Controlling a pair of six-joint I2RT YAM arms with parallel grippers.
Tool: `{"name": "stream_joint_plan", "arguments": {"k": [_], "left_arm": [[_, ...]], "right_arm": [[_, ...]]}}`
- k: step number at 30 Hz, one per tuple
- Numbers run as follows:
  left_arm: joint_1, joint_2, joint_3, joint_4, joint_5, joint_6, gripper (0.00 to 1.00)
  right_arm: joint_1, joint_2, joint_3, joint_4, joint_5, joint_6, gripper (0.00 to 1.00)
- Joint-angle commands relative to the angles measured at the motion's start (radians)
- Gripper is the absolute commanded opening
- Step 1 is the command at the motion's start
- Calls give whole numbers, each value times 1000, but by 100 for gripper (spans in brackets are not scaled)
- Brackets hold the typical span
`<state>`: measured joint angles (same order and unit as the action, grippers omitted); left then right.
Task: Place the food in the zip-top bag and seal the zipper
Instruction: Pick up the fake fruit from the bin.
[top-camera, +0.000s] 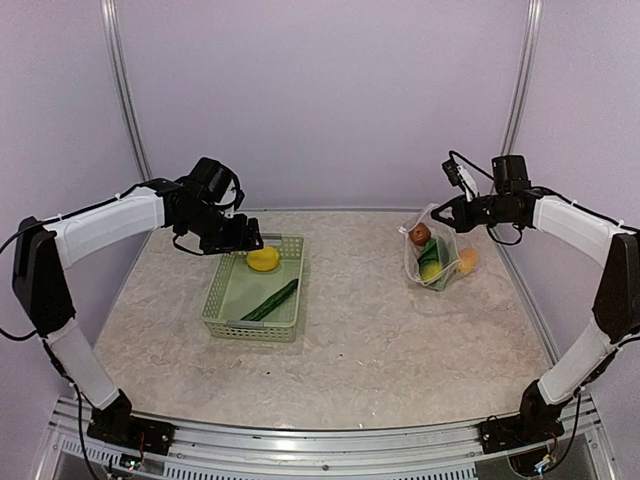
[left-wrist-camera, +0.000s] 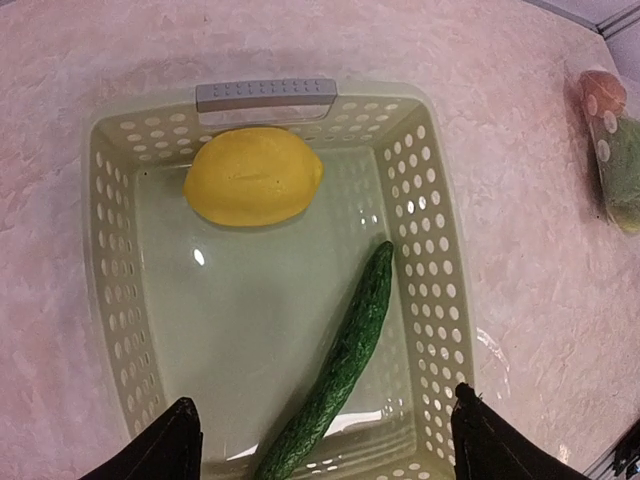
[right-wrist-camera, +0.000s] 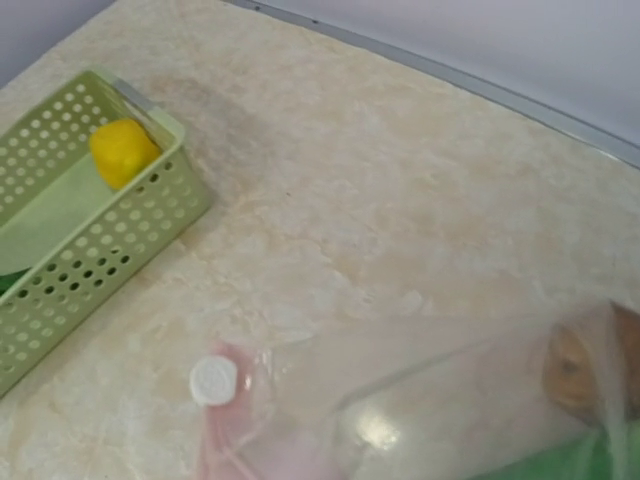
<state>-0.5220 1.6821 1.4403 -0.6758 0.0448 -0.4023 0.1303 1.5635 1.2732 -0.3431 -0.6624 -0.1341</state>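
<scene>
- My left claw (top-camera: 244, 239) hangs over the far end of the pale green slatted basket (top-camera: 222, 300), just above the lemon (top-camera: 263, 259)
- In its wrist view both fingers (left-wrist-camera: 170, 445) stand wide apart, one near each side wall of the basket, and they grip nothing
- The lemon lies inside the basket against the end wall that carries the grey handle (left-wrist-camera: 266, 94)
- The cucumber (left-wrist-camera: 345, 360) lies slanted across the basket floor, one end near a side wall, and it sits apart from the lemon
- The basket rests on the worktop (top-camera: 380, 330), left of centre
- My right claw (top-camera: 447, 210) sits at the top edge of the zip-top bag (top-camera: 447, 240), on the far right of the worktop
- The bag rises from the worktop up to the claw, which looks closed on that edge from overhead; the wrist view leaves its fingers out of frame
- Inside the bag I see a brown-red round piece (top-camera: 420, 234) uppermost, a green piece (top-camera: 430, 265) below it and an orange piece (top-camera: 466, 261) at the right side
- The right wrist view shows the clear film with a small white disc (right-wrist-camera: 213, 380) on a pinkish patch
- I cannot make out the zipper in any view
</scene>
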Motion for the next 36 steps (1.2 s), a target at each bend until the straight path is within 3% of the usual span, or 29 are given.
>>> {"name": "stream_joint_plan", "arguments": {"k": [1, 12, 18, 21, 23, 36], "left_arm": [[16, 29, 12, -75, 26, -22, 83], [52, 293, 211, -33, -79, -29, 87], [87, 423, 336, -19, -71, 6, 90], [96, 484, 389, -18, -74, 30, 98], [106, 520, 420, -21, -72, 42, 99], [100, 604, 433, 35, 50, 147, 97]], "right_arm": [[4, -61, -44, 63, -56, -18, 0], [5, -105, -90, 76, -73, -28, 0], [5, -101, -100, 79, -90, -24, 0], [5, -97, -100, 77, -96, -24, 0], [5, -98, -102, 76, -95, -23, 0], [4, -87, -106, 76, -93, -28, 0]]}}
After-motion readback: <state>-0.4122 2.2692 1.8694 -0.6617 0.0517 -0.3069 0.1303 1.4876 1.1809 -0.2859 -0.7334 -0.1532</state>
